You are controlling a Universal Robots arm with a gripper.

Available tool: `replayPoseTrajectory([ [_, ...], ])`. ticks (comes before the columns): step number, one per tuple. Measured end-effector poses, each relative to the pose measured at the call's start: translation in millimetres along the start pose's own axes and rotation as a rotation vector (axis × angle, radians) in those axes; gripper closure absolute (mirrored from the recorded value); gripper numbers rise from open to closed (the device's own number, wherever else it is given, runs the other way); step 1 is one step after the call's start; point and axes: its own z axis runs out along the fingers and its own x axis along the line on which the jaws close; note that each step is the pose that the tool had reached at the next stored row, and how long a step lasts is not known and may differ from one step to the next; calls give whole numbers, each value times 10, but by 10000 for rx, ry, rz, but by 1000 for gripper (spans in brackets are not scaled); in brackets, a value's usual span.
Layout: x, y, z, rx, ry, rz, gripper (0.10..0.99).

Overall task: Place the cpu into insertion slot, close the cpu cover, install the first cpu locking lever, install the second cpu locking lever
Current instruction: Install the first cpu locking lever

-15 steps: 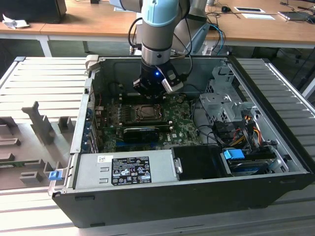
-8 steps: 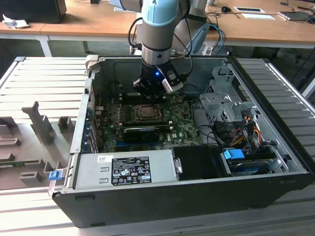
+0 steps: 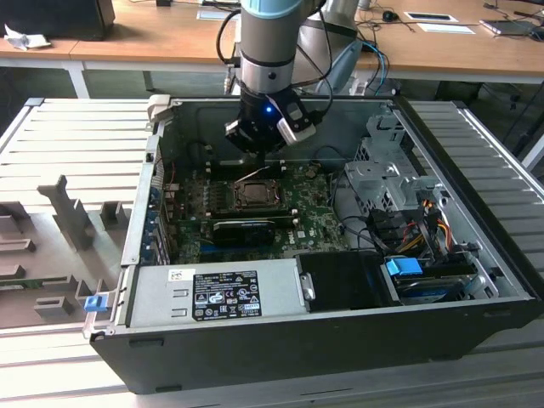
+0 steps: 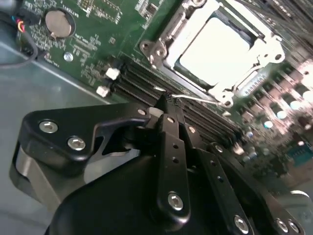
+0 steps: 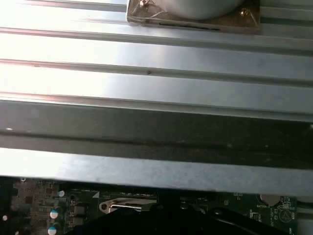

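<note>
Just beyond the closed claw (image 4: 164, 100) tips lies the cpu (image 4: 220, 49), seated under its cover.

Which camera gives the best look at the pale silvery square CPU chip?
The second wrist view: the pale silvery square CPU chip appears large and bright inside the silvery metal cover frame. The exterior view shows it small and dark below the end effector.

lab: slatted workbench (image 3: 76, 136), office desks (image 3: 170, 38)
</note>
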Motion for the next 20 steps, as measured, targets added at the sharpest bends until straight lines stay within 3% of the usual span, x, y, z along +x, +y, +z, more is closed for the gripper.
replayPoseTrajectory([
  [2, 72, 10, -39, 0, -32, -5, 980],
  [5, 75, 2, -25, 6, -29, -3, 980],
  [10, 47, -10, 56, 20, -22, -56, 980],
  [20, -19, -26, 135, 57, -16, -78, 980],
])
